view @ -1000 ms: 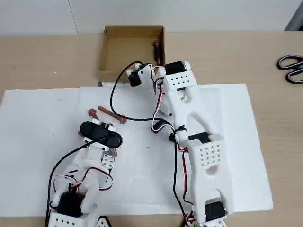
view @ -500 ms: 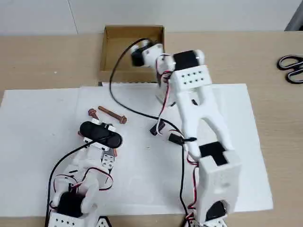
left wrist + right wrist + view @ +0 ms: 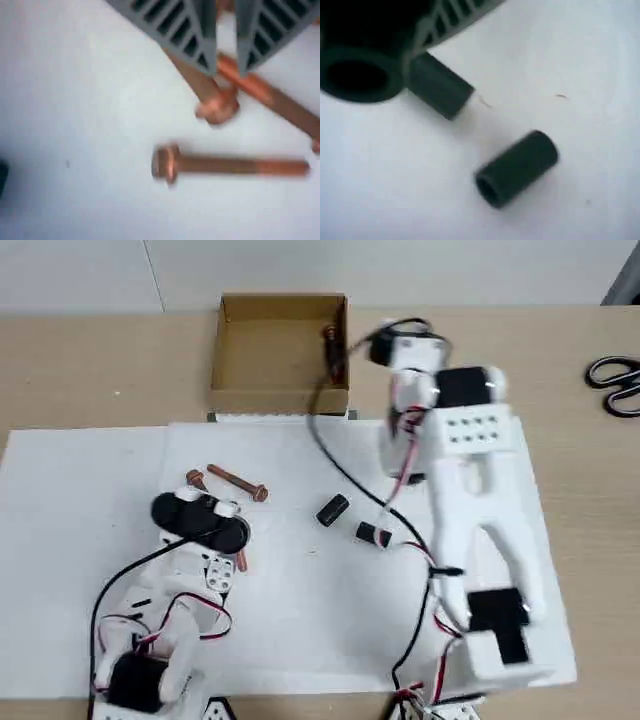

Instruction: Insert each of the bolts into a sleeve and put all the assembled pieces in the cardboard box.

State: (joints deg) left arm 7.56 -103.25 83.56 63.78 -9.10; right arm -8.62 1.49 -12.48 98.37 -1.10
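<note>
While the left hand [image 3: 226, 62] hangs narrowly parted over several bolts [image 3: 230, 166], two sleeves [image 3: 515, 167] lie by the right hand [image 3: 395, 30], which holds a third

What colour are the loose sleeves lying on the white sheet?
Black. The short tubular sleeves show best in the right wrist view.

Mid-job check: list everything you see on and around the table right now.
Box: 1, brown cardboard, at the sheet's far edge.
Bolt in box: 1, copper, by one side wall.
Loose bolts: at least 4, copper, on the sheet near the left arm.
Sleeves: 3, black, two mid-sheet, apart, one in the right hand.
Sheet: 1, white, on the table.
Scissors: 1, dark, at the table's edge.
Table: 1, tan.
Left claw: grey, over the loose bolts.
Right arm: white, beside the box.
</note>
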